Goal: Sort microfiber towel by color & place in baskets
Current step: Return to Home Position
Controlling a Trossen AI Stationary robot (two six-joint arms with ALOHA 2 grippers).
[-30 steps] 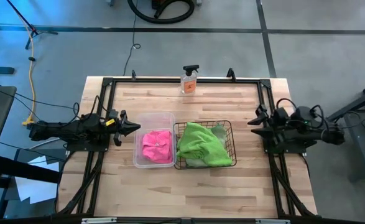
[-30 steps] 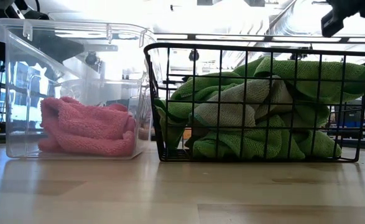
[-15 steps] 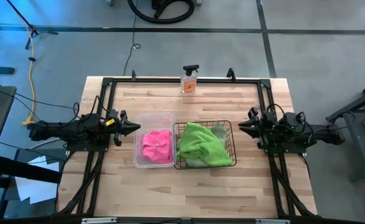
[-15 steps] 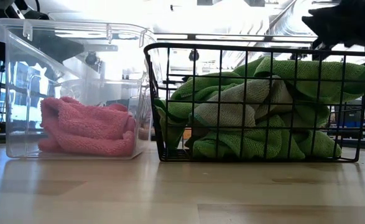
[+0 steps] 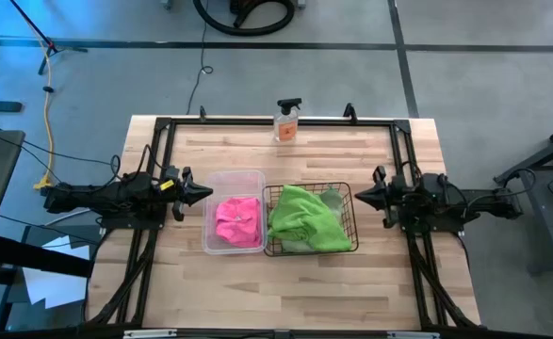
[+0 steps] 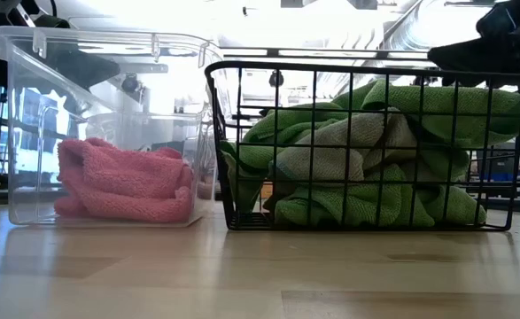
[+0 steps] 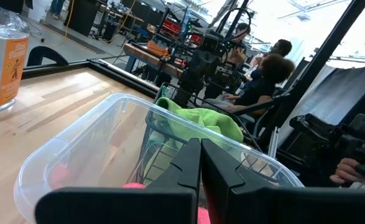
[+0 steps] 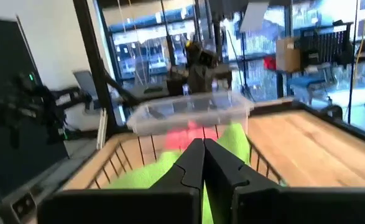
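plastic tub (image 5: 234, 173) just left of wire basket (image 5: 352, 222), spray bottle (image 5: 287, 121) behind

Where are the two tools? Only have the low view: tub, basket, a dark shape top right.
Observer: The left tool sits just off the left side of the clear tub, pointing at it.
Operator: Right one?
Observer: The right tool is at the right edge of the wire basket, pointing inward.
Operator: Anything else out there?
Observer: A spray bottle stands at the far edge of the table.
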